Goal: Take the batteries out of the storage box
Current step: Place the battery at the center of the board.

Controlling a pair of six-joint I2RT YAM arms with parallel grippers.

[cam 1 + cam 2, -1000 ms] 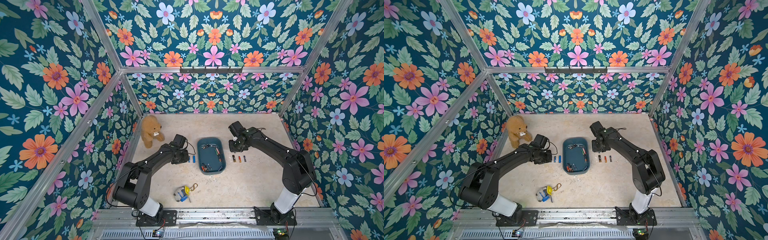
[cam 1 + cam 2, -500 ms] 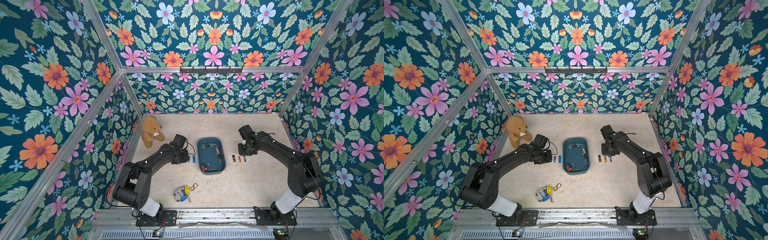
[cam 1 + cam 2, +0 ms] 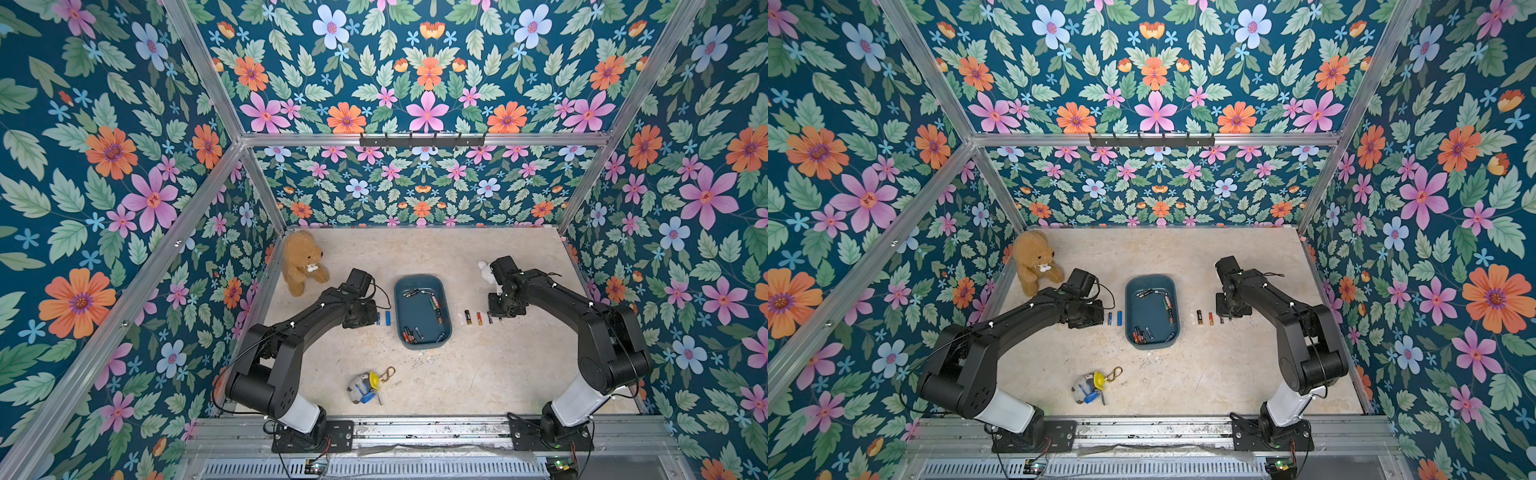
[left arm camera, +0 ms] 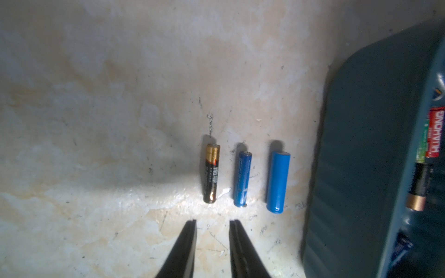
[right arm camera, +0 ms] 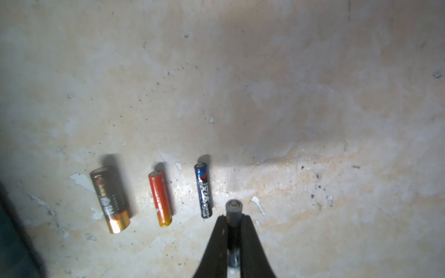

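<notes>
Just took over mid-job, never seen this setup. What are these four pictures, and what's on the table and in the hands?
Two black robot arms work at a table. Both top views look down on the whole scene; the other two pictures come from a camera on each arm's wrist. In the middle sits the teal storage box, with batteries inside. The left hand is open and empty near three batteries lying in a row. The right hand is shut on a grey-tipped battery beside three more batteries. A teddy bear and a keychain toy lie aside.
</notes>
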